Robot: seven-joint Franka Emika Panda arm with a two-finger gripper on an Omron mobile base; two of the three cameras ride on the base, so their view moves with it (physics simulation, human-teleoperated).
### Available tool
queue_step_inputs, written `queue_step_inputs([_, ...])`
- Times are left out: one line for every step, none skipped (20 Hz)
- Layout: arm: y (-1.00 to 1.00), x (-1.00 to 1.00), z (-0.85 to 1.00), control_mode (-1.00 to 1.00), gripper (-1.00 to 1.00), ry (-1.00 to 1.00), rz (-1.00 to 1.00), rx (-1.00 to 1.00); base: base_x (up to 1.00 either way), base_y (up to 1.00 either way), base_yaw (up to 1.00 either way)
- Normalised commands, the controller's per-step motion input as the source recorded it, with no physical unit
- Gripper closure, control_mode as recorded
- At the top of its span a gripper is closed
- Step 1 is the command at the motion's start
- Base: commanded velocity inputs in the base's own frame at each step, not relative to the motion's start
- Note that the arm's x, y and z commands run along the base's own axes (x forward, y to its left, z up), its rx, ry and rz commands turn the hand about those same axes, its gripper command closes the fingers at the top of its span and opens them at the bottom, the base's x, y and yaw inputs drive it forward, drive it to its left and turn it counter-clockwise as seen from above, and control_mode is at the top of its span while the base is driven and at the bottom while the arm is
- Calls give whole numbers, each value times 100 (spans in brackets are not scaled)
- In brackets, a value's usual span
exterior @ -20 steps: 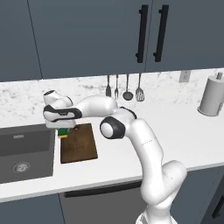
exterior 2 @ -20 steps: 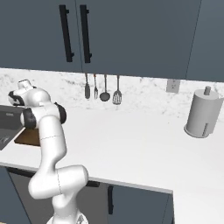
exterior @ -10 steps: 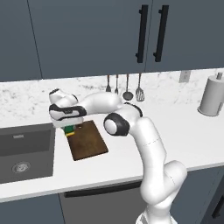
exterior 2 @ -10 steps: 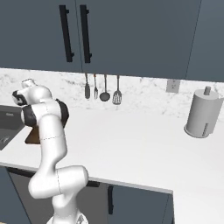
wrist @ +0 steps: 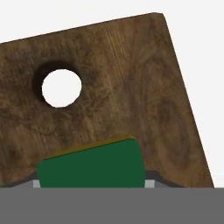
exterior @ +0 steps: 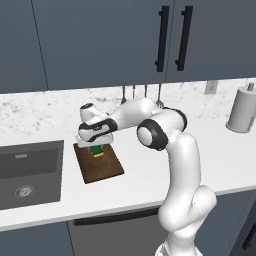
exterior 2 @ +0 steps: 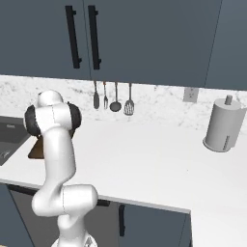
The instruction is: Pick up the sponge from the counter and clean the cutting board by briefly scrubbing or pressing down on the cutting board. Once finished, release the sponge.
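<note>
One long white bench (exterior: 150,175) carries everything I am working over, with a dark sink (exterior: 30,170) let into it to my left and a marbled backsplash behind; above hang dark blue cupboards with black bar handles, utensils (exterior 2: 115,99) hang on the wall, and a paper towel roll (exterior 2: 223,126) stands well off to my right; on the bench beside the sink lies the cutting board (exterior: 98,162), dark brown wood with a round hole (wrist: 61,87) near its short edge; my hand (exterior: 96,146) hangs over the far end of that board, and it holds the sponge (wrist: 92,168) gripped between its fingers, green face toward the camera and yellow layer just showing along one edge.

From the left base view the sponge sits at or just above the wood near the far edge; I cannot tell whether it is actually touching; I judge the step in hand to be the press or scrub itself, so I should keep sweeping the sponge to the right across the board, keep the grip firm so it does not twist out, and stay on the wood, clear of the hole and the near edge; the board is loose on a smooth bench and could slide under a sideways push, so a short, light stroke suits better than a hard one; letting go comes after.
</note>
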Motion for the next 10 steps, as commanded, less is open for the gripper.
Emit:
queue_step_inputs([-85, -1, -28, -100, 100, -4, 10, 21, 0, 0, 0])
queue_step_inputs([-84, 0, -29, -100, 100, -3, 9, 20, 0, 0, 0])
queue_step_inputs([-84, 0, -27, -100, 100, -3, 9, 19, 0, 0, 0])
queue_step_inputs([-81, 0, -22, -100, 100, -2, 8, 18, 0, 0, 0])
queue_step_inputs([-79, 0, -16, -100, 100, -1, 8, 16, 0, 0, 0])
queue_step_inputs([-77, 0, -8, -100, 100, 0, 8, 15, 0, 0, 0])
queue_step_inputs([-69, 5, 0, -100, 100, 0, 9, 13, 0, 0, 0])
queue_step_inputs([-60, 11, 0, -100, 100, 0, 9, 11, 0, 0, 0])
queue_step_inputs([-48, 16, 0, -100, 100, 0, 9, 7, 0, 0, 0])
queue_step_inputs([-31, 14, 0, -100, 100, 0, 11, 1, 0, 0, 0])
